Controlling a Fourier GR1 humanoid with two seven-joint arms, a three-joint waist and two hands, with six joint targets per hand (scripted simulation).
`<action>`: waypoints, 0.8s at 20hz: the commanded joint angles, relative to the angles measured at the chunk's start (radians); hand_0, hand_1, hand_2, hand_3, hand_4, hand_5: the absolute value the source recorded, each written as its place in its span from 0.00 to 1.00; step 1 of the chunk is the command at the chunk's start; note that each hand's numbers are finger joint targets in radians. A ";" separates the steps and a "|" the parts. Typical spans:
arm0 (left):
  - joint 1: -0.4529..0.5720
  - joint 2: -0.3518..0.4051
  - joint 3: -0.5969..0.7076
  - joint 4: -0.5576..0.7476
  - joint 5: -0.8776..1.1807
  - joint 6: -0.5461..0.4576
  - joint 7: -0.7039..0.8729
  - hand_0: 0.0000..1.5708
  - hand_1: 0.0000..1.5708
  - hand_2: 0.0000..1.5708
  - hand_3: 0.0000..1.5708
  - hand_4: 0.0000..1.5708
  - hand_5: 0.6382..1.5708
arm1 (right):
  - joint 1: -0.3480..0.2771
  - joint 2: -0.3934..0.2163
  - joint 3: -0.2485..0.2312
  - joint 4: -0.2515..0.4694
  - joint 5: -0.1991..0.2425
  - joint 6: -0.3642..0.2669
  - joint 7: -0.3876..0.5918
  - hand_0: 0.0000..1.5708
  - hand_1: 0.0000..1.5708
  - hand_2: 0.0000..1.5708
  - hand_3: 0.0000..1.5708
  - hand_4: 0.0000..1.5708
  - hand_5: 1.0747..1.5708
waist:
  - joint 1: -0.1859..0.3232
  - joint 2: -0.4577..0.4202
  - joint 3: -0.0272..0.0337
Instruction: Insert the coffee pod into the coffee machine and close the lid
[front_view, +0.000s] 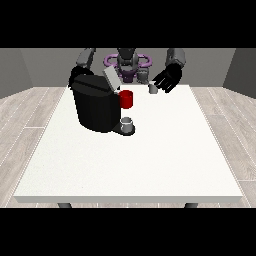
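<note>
One white desk (130, 165) carries all items, and the robot (127, 62) stands behind its far edge.

Coffee machine: the black coffee machine (95, 105) stands on the far part of the desk towards the view's left. Its grey lid (112, 79) is raised and tilted up and back, so the top of the machine is uncovered. A red part (126, 99) shows at the side of the machine facing the view's right, just below the lid. A small grey cup (127, 123) stands on the machine's dark base plate, directly below the red part.

Coffee pod: the coffee pod (153, 88) is a small grey item resting on the desk near the far edge. It lies to the view's right of the machine and apart from it. It is not in the machine.

Hand at the view's right: this black hand (168, 79) hangs over the far edge of the desk, just beside and above the pod. Its fingers are spread and relaxed, and it holds nothing. Whether a fingertip touches the pod cannot be told.

Hand at the view's left: this hand (76, 75) is mostly hidden behind the machine's top rear corner. Its finger position cannot be told.
</note>
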 joint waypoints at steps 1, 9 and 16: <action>-0.014 -0.008 0.007 -0.019 -0.009 -0.009 0.021 0.80 0.80 0.85 0.82 0.34 1.00 | 0.007 -0.003 -0.005 0.013 -0.011 0.019 -0.037 0.00 0.00 0.00 0.00 0.30 1.00 | -0.001 0.007 0.0000; -0.165 0.012 0.062 0.005 0.000 0.000 0.121 0.77 0.77 0.79 0.76 0.31 1.00 | -0.035 0.020 0.087 -0.053 0.013 -0.053 0.021 0.00 0.00 0.00 0.00 0.33 1.00 | -0.073 0.038 -0.0001; -0.257 0.047 0.069 0.008 -0.013 -0.030 0.148 0.81 0.81 0.85 0.81 0.33 1.00 | -0.048 0.015 0.062 -0.063 0.029 -0.019 -0.004 0.00 0.00 0.00 0.00 0.32 1.00 | -0.127 0.087 0.0003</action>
